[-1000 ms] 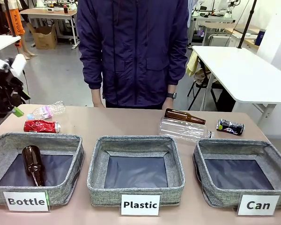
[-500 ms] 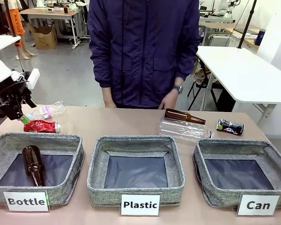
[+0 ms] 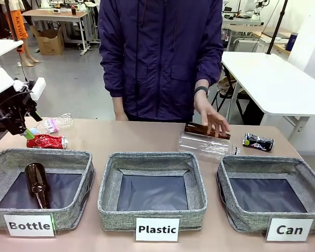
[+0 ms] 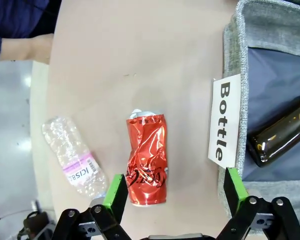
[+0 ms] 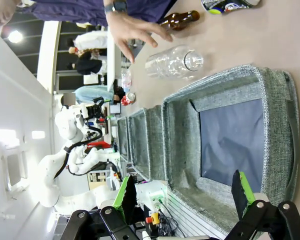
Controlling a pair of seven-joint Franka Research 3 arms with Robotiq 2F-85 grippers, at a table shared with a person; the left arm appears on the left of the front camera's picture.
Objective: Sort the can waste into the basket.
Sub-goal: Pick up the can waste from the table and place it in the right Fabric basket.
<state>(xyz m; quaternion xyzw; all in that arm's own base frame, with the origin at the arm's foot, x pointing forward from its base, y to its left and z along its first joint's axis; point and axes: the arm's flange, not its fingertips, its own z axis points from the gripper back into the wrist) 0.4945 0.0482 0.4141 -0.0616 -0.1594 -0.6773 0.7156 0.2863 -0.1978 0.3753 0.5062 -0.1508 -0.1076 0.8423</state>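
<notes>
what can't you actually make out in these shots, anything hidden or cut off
- Front view: the brown bottle on the table is partly covered by the person's hand; whether it is gripped is unclear.
- Right wrist view: the dark can is cut off by the top edge.
- Front view: the dark can's print is too small to read.
- Left wrist view: the second brown bottle is cut by the right edge and the Bottle bin wall.
</notes>
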